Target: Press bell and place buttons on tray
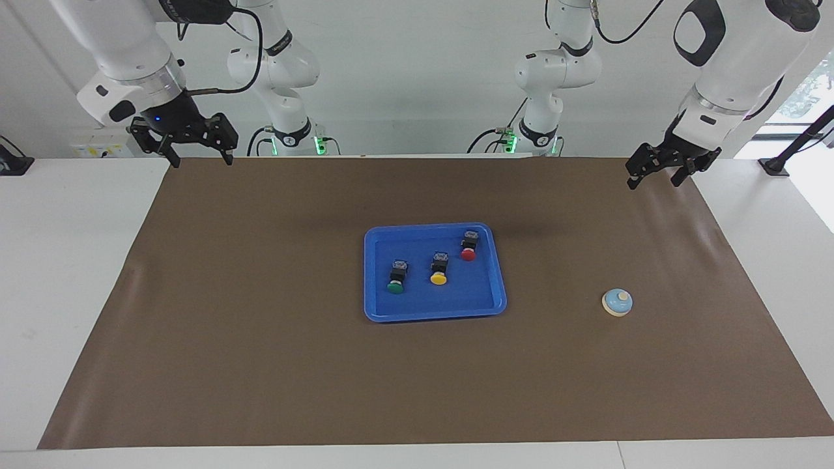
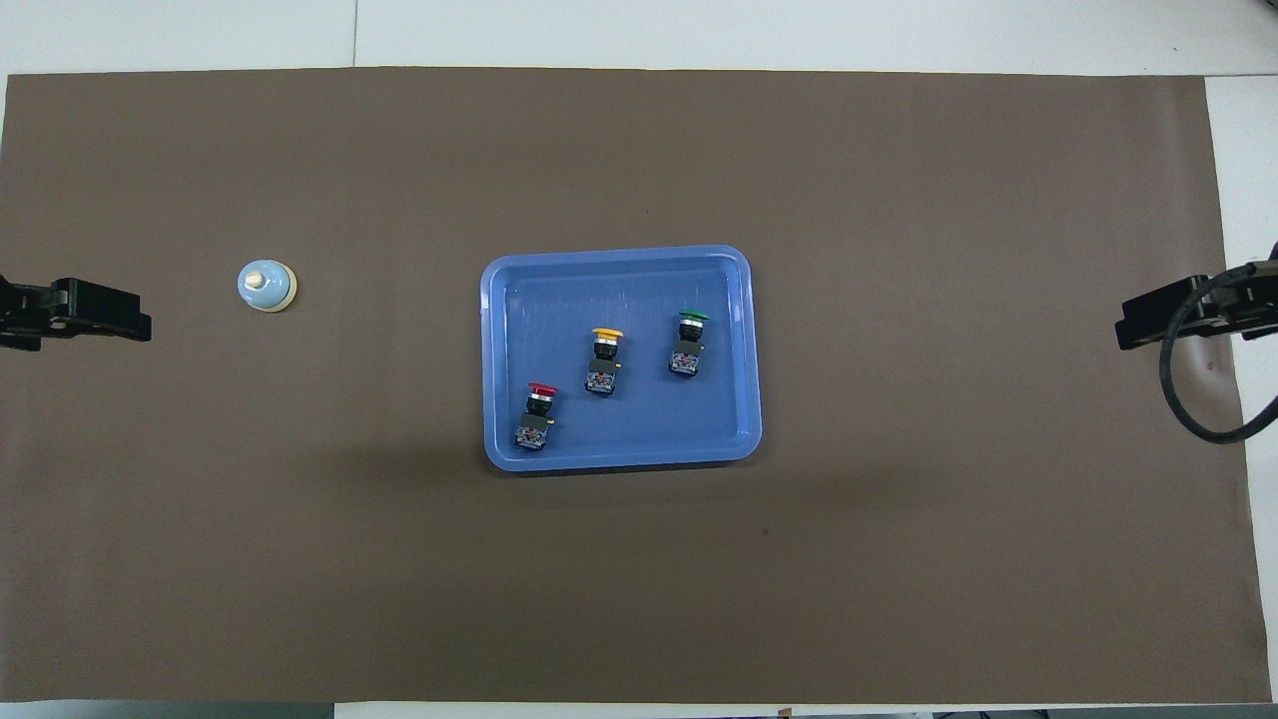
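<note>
The bright-blue tray (image 1: pixel 470 294) lies in the middle of the brown mat, also in the overhead view (image 2: pixel 649 431). Three buttons lie on their sides in it: the green one (image 1: pixel 397 277) (image 2: pixel 688 344) toward the right arm's end, the yellow one (image 1: pixel 439 268) (image 2: pixel 603 361) in the middle, and the red one (image 1: pixel 469 245) (image 2: pixel 537 415) nearest the robots. The light-blue bell (image 1: pixel 617 302) (image 2: pixel 267 286) stands on the mat toward the left arm's end. My left gripper (image 1: pixel 654 184) (image 2: pixel 120 320) and my right gripper (image 1: pixel 202 161) (image 2: pixel 1133 328) hang open and empty over the mat's two ends.
The brown mat (image 1: pixel 260 326) covers most of the white table. A black cable (image 2: pixel 1188 399) loops from the right arm over the mat's end. Both arm bases stand at the table's robot edge.
</note>
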You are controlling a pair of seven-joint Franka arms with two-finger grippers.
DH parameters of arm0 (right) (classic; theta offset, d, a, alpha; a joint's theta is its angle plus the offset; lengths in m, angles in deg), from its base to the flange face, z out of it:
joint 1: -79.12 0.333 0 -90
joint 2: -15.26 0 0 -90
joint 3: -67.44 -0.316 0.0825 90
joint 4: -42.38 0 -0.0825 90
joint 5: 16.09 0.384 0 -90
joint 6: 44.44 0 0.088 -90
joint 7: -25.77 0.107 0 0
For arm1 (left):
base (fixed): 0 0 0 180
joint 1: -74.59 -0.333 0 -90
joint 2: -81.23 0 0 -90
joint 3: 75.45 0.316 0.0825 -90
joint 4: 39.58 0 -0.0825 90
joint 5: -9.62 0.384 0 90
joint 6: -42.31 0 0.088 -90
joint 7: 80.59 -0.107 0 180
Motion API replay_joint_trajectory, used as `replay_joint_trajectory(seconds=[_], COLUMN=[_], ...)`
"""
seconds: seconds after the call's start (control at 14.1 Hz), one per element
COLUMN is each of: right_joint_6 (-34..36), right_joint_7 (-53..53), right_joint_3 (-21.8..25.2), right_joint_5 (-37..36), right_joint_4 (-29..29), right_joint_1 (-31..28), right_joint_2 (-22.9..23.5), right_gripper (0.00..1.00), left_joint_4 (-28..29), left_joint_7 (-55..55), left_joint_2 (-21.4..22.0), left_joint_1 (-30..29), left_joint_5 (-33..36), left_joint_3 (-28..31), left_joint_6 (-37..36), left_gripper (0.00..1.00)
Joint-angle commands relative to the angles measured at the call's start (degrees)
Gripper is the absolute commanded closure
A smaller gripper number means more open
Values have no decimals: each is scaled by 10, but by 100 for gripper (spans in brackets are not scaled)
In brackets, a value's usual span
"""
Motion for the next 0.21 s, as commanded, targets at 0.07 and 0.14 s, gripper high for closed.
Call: replay_joint_trajectory(seconds=[0.07,0.14], right_joint_6=[0,0], right_joint_7=[7,7], right_joint_3=[-4,-4], right_joint_5=[9,9], right_joint_4=[14,14], right_joint_1=[-7,-7], right_joint_2=[-13,-13], right_gripper=[0,0], left_joint_4=[-18,-18], left_joint_7=[3,2], left_joint_2=[-8,-7], left_joint_1=[7,7], left_joint_5=[-1,-1], left_joint_3=[3,3], left_joint_6=[-24,-26], left_gripper=[0,0])
